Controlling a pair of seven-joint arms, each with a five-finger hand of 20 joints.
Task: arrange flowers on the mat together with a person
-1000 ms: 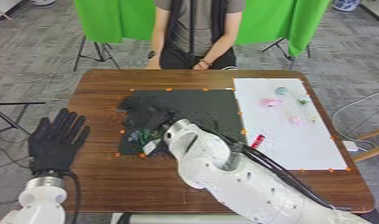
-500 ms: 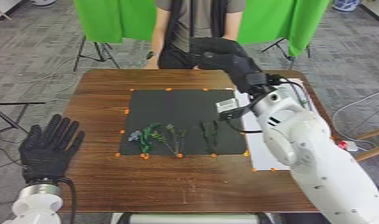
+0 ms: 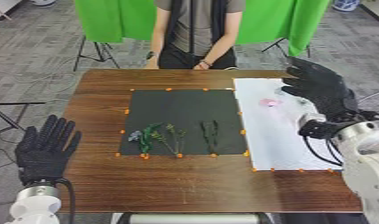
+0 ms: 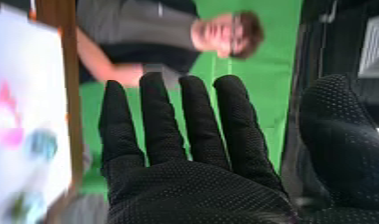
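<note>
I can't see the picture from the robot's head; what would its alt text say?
A robot's open right hand hovers over the right side of a white mat with a pink flower; left of it, green stems lie on a black mat.

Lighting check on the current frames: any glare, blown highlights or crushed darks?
Right wrist view: white mat looks near blown out, though the pink flower on it stays visible; the right hand is dark but its glove texture reads. Head view: dark stems nearly merge into the black mat; no harsh shadow on that mat.
</note>
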